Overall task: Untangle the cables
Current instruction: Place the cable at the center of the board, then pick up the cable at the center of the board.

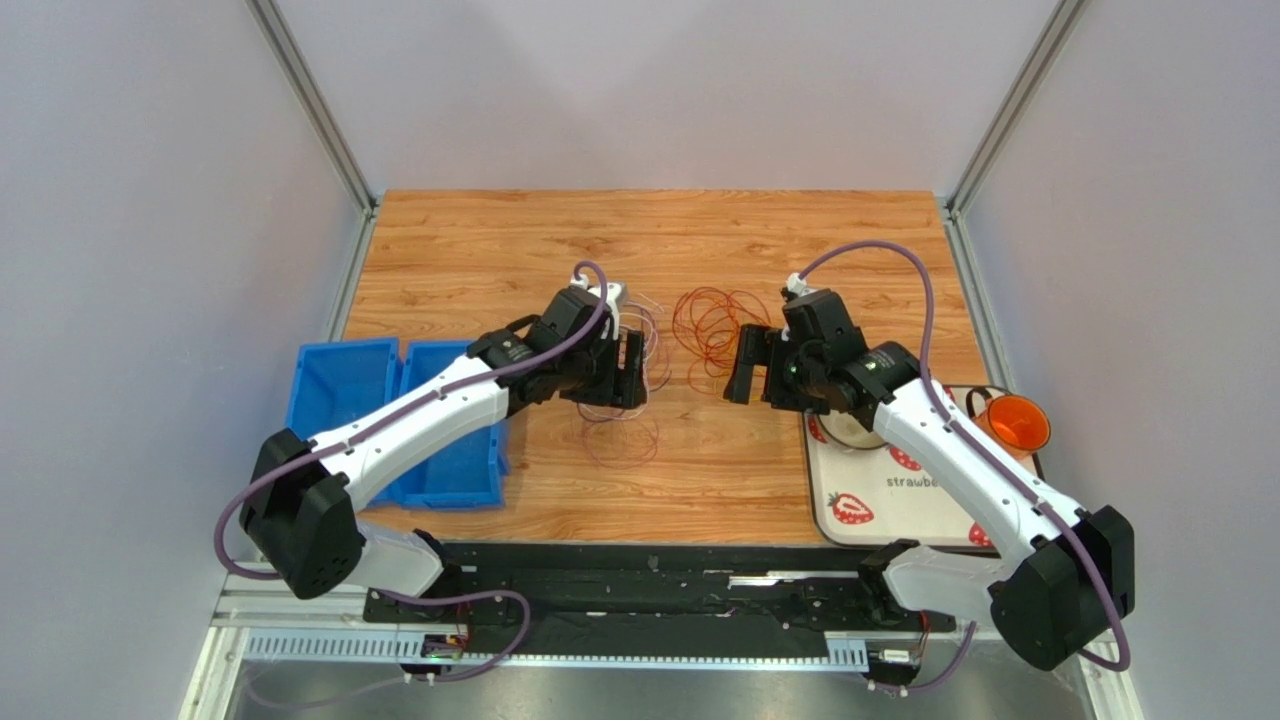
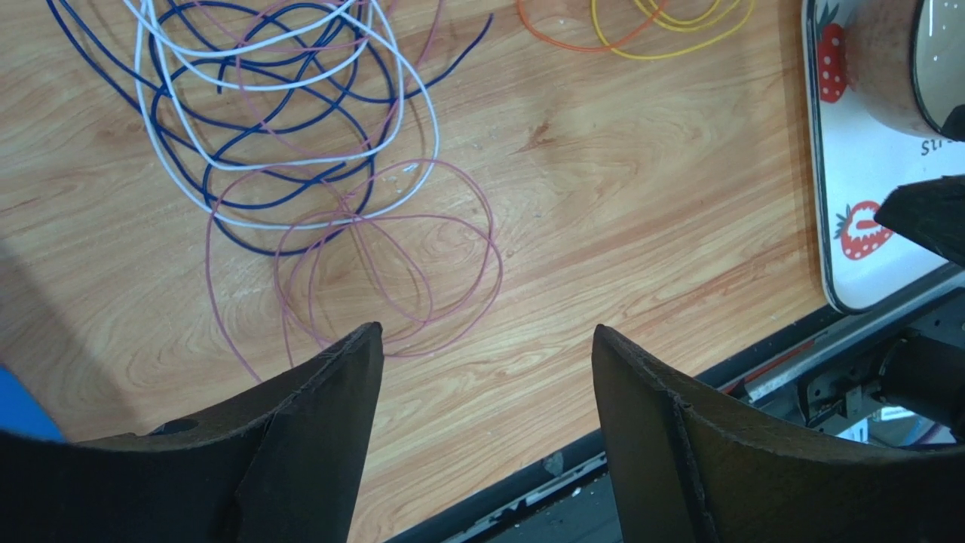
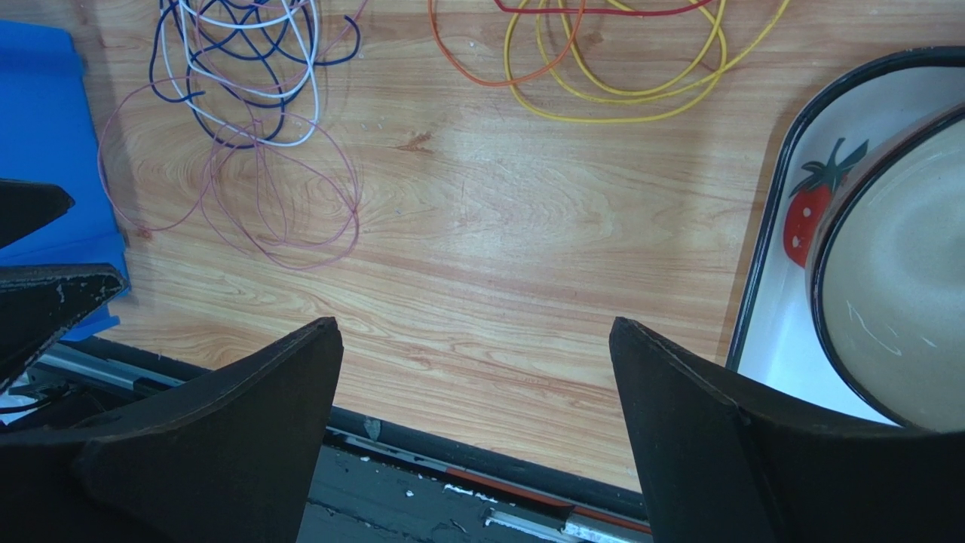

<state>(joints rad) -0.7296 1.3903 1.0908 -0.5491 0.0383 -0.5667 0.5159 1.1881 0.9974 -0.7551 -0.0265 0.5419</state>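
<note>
Left gripper [image 2: 485,339]: jaws stand wide apart with only bare wood between them. It holds nothing. In the left wrist view its fingertips [image 2: 360,345] hang just over the near edge of the purple cable [image 2: 495,255], which lies in loose overlapping loops on the table [image 1: 676,240]. The fingertips do not touch the wire.

Right gripper [image 3: 474,334]: jaws also spread wide, nothing between them, no cable in contact. In the overhead view it sits at the left edge of the strawberry-print tray [image 1: 887,503], facing the left gripper across a tangle of wire loops.

Cables: a bundle of dark blue and white loops [image 2: 283,113] lies beyond the purple cable and overlaps its far side. Well apart from that bundle, toward the right arm, lie the yellow loops [image 3: 612,113] with an orange loop [image 3: 476,77] crossing them. A red strand shows at the top edge of the right wrist view. All the cables rest flat near the middle of the table, between the two arms.

Surroundings: a round dark-rimmed bowl [image 3: 895,294] sits on the tray. An orange cup [image 1: 1019,423] stands at the tray's far right corner. Two blue bins [image 1: 343,393] stand side by side at the left edge of the table.
</note>
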